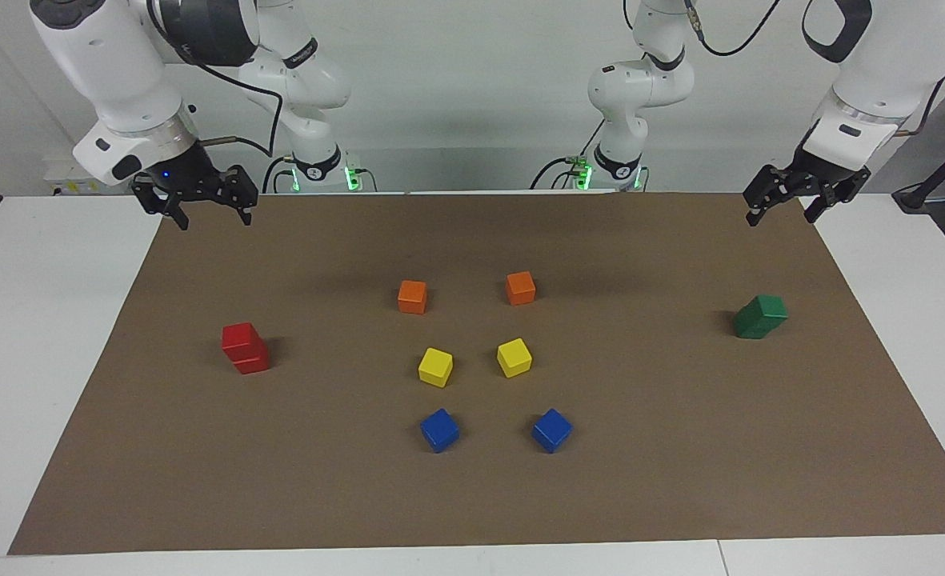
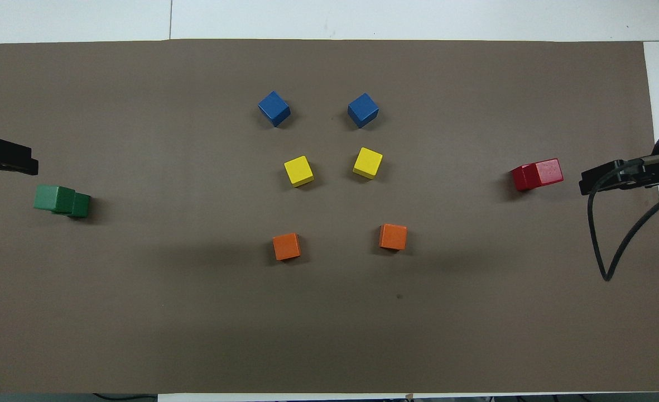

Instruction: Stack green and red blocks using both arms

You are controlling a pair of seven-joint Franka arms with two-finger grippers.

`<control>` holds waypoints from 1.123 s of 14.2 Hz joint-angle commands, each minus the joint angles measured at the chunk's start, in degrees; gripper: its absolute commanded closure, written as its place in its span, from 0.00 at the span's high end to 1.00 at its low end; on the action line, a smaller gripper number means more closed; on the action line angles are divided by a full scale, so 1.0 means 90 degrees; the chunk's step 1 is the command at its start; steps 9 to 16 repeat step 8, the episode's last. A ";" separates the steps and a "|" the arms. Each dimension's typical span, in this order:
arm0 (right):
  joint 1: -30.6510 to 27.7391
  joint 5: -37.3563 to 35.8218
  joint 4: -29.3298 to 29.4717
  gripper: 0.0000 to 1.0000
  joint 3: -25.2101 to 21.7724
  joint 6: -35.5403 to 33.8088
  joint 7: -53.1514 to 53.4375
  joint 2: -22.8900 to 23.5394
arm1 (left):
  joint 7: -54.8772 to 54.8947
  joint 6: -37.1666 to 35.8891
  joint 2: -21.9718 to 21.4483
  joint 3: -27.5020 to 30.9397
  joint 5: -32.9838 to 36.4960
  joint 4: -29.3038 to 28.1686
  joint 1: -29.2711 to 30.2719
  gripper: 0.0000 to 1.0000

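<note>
So, red stack (image 1: 244,348) done, two cubes, toward right arm's end of mat (image 1: 472,496). Green stack (image 1: 759,317) done too, two cubes, toward left arm's end. Right gripper (image 1: 198,210) raised over mat corner, fingers apart, empty. Left gripper (image 1: 789,202) same over its corner, fingers apart. Probably just retreat straight, no swinging low over stacks. Leftovers: two orange cubes (image 1: 412,297), two yellow cubes (image 1: 435,367), two blue cubes (image 1: 439,430).
</note>
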 commanded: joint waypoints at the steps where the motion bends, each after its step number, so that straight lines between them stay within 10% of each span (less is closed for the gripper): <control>1: -0.0061 0.0110 -0.0008 0.99 0.0011 -0.0002 0.0091 -0.0013 | -0.0064 -0.0037 -0.0170 -0.0070 -0.0075 -0.0141 0.0069 1.00; 16: -0.0081 0.0110 -0.0066 0.99 0.0001 0.0008 0.0101 -0.0032 | -0.0064 -0.0037 -0.0170 -0.0061 -0.0075 -0.0151 0.0030 1.00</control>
